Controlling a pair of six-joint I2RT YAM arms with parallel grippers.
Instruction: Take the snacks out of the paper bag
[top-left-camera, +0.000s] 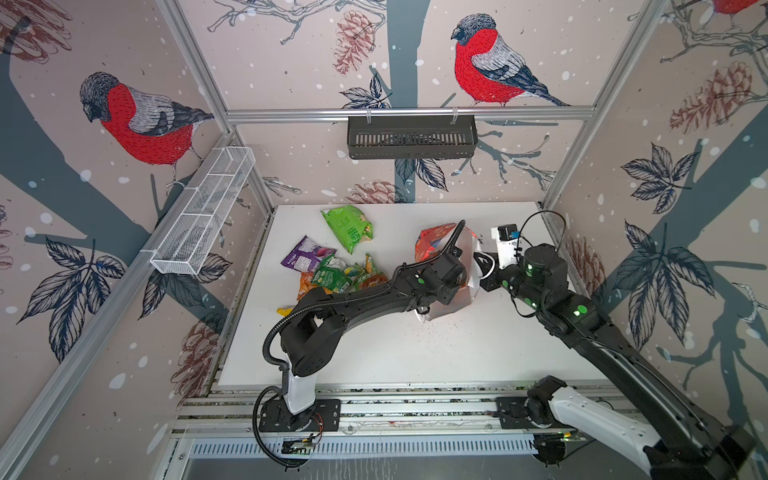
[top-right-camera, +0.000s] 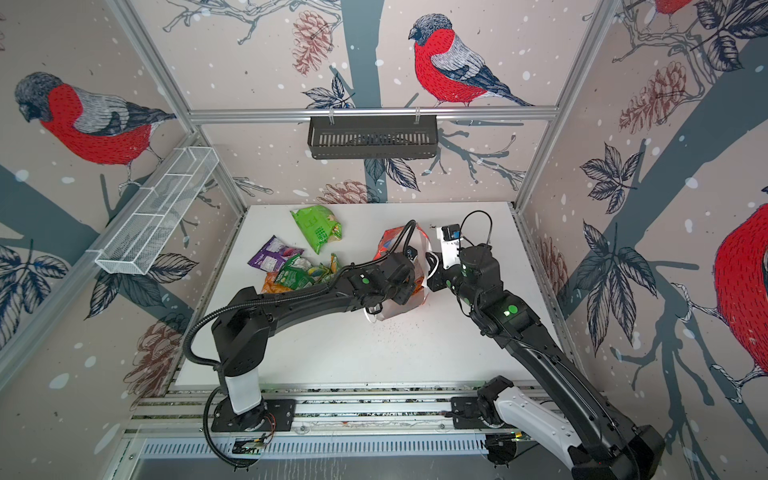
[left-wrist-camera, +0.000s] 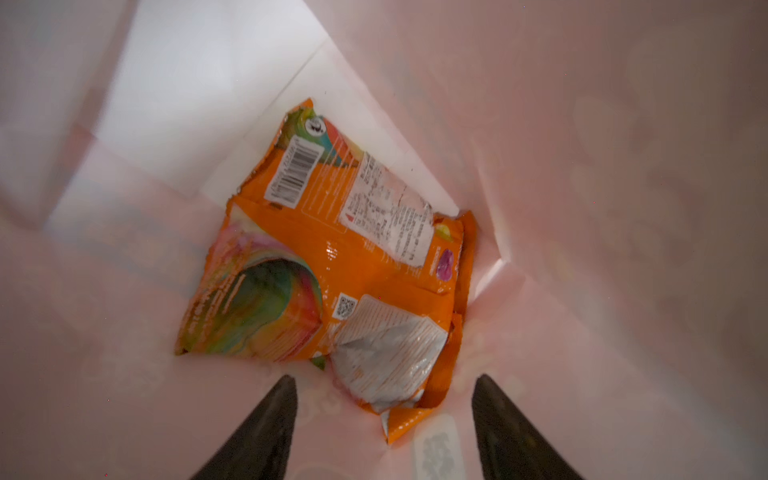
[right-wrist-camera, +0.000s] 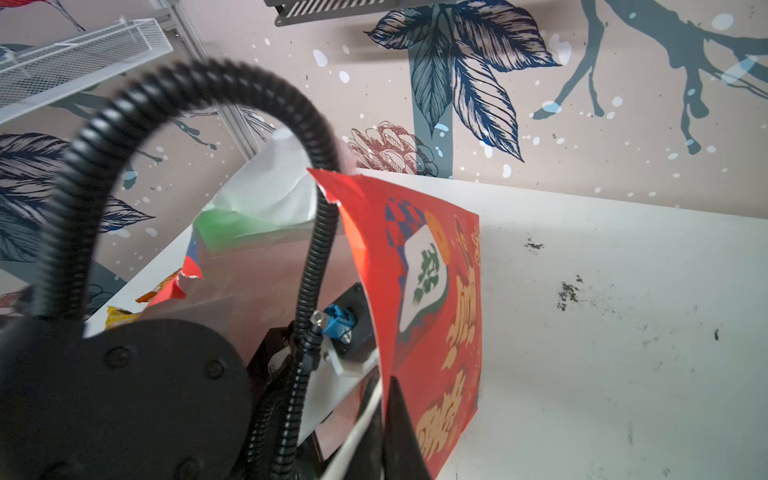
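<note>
The red paper bag (top-left-camera: 434, 241) (top-right-camera: 390, 243) stands open at the table's back right. My left gripper (left-wrist-camera: 384, 386) reaches down inside it and is open. Its dark fingertips (left-wrist-camera: 282, 399) sit either side of the near end of an orange snack packet (left-wrist-camera: 332, 266), which lies flat on the bag's white bottom. The bag hides this gripper in both top views. My right gripper (right-wrist-camera: 384, 399) is shut on the bag's red side wall (right-wrist-camera: 419, 266) at the rim, next to a white cord handle. Green (top-left-camera: 349, 226), purple (top-left-camera: 307, 255) and several other snacks (top-left-camera: 340, 276) lie on the table to the left of the bag.
The left arm's black corrugated cable (right-wrist-camera: 166, 108) arcs over the bag's mouth. A white wire basket (top-left-camera: 203, 212) hangs on the left wall and a black basket (top-left-camera: 411, 137) on the back rail. Crumbs (top-left-camera: 436, 328) dot the white table (top-left-camera: 415, 357) in front of the bag.
</note>
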